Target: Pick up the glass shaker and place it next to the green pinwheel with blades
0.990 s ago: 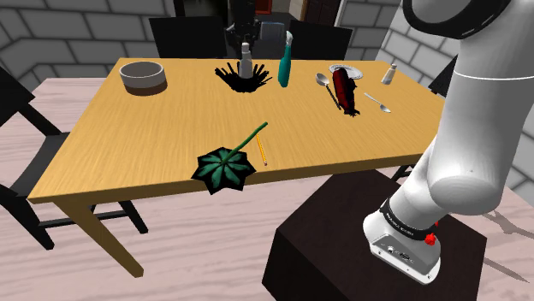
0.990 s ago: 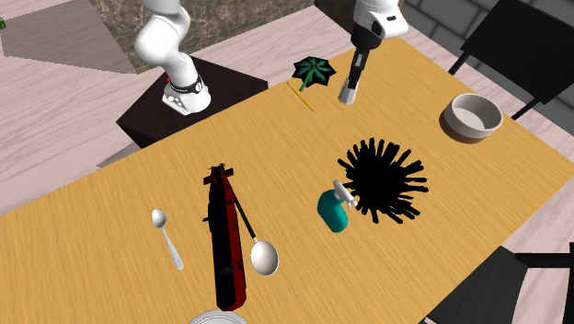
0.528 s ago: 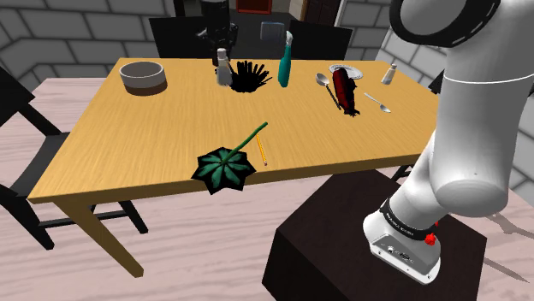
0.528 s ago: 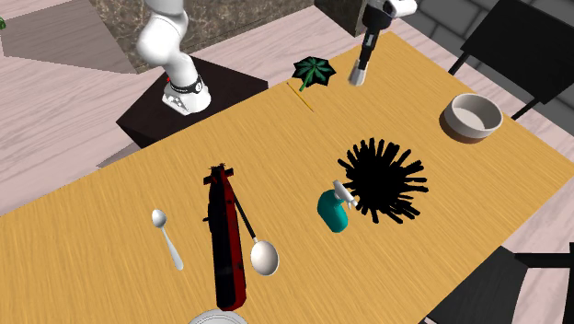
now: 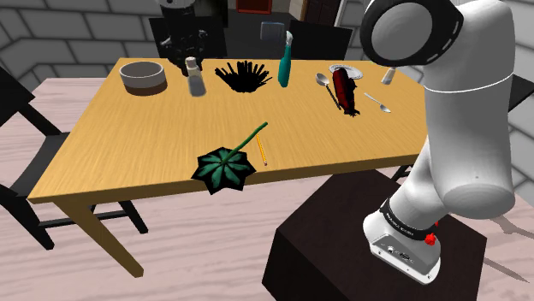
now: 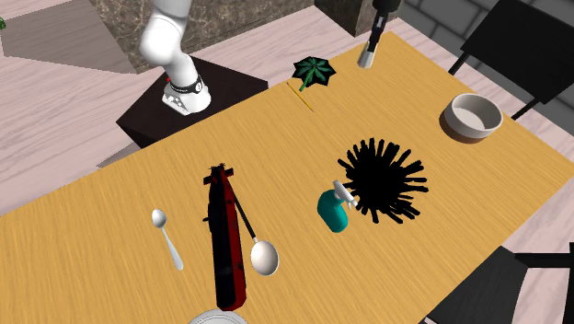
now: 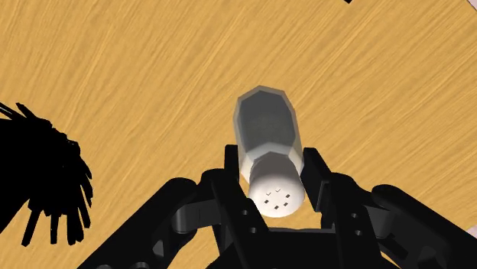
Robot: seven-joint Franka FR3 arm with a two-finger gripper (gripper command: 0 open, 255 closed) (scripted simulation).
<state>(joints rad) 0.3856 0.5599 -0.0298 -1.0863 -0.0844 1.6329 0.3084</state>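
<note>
Honey-coloured wood grain ran across the table [image 5: 128,137], which stood on a floor of pale planks [image 5: 188,265] with grey stone-block walls [image 5: 51,30] behind it and black chairs [image 5: 17,145] drawn up around it. The dark box stand [image 5: 368,239] sat just beside the table's near edge.

The gripper [image 7: 273,159] had its two black fingers [image 7: 233,160] clamped on the shaker [image 7: 267,153], one on each side just below its white perforated cap, with the clear faceted body pointing down at the wood. In the shoulder view the shaker [image 5: 196,79] hung between the grey bowl [image 5: 143,75] and the black spiky object [image 5: 244,75], apparently lifted off the tabletop. The second exterior view showed it [image 6: 367,55] tilted, to the right of the green pinwheel [image 6: 313,70] and apart from it.

The pinwheel [image 5: 224,167] lay flat at the table's near edge, its stem angled toward the middle, and a yellow pencil [image 5: 262,150] lay just beside the stem. Farther along stood a teal bottle [image 5: 284,61], and beyond it lay a large spoon [image 5: 323,81], a long dark red and black object [image 5: 345,88] and a small spoon [image 5: 379,103]. A second small shaker [image 5: 389,73] stood near the far corner.
</note>
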